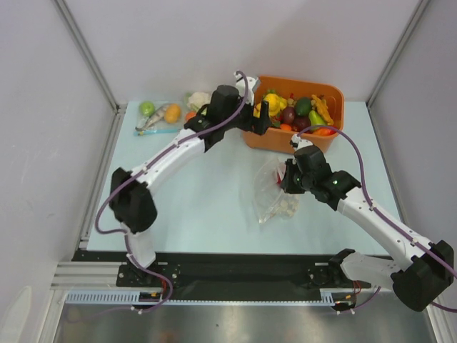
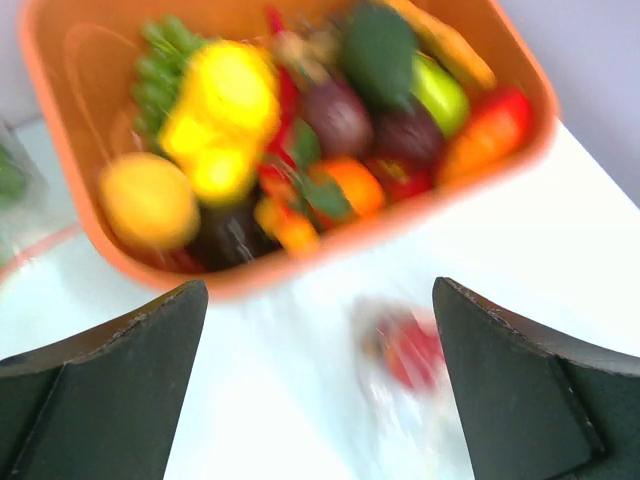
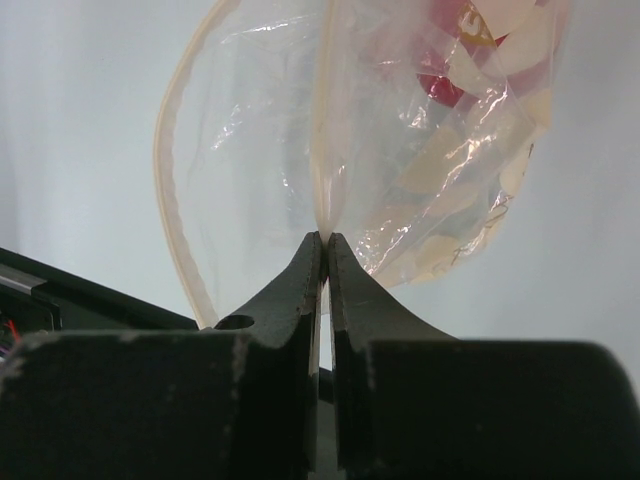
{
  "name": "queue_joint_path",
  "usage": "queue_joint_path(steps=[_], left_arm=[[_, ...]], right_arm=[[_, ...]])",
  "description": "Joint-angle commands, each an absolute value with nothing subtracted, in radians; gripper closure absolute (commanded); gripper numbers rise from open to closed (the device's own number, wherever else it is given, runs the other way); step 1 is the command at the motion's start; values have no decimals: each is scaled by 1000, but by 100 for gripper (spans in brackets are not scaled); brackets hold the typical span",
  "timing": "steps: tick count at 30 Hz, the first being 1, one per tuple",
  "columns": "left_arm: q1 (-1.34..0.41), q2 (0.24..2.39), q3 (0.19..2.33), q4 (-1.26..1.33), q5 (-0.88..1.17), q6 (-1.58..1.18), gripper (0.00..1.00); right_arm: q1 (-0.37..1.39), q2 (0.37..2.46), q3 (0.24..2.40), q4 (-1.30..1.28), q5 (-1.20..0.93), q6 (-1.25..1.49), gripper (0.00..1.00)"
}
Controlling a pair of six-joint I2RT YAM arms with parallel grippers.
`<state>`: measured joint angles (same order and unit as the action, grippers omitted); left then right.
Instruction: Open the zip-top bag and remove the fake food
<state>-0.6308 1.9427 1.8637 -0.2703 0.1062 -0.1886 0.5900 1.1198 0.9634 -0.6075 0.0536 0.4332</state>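
1. Overhead coverage alone gives us both arms at once. There the zip-top bag (image 1: 275, 194) sits near the middle of the counter (image 1: 207, 207), just in front of the orange bin (image 1: 337, 100), with the right hand (image 1: 289, 179) at its upper edge.
2. The right wrist view adds what the overhead one cannot. The right hand (image 3: 325, 240) has its 2 fingers pressed together on the pale zip strip of the bag (image 3: 420, 150). The other strip bows away to the left, so the mouth gapes open.
3. The left wrist view, badly blurred, shows the left hand (image 2: 320, 300) with fingers wide apart and nothing between them. It hovers over the counter in front of the bin (image 2: 70, 170), which is heaped with toy produce. From above, we see this hand (image 1: 263, 118) at the bin's near left corner.
4. The bag is clear, crinkled and glossy.
5. Of the fake food, we make out 1 red fruit (image 3: 440, 85) inside the bag. The rest is too distorted by the plastic to tell.
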Motion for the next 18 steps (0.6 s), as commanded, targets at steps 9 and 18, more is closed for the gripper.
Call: queue_joint_path(steps=[9,18], left_arm=[[-776,1395,1192,-34,158,-276,0],[-833,1399,1005,22,107,-371,0]], right_arm=[[589,1111,996,-574,61,436,100],[589,1098,1003,-577,55,443,100]])
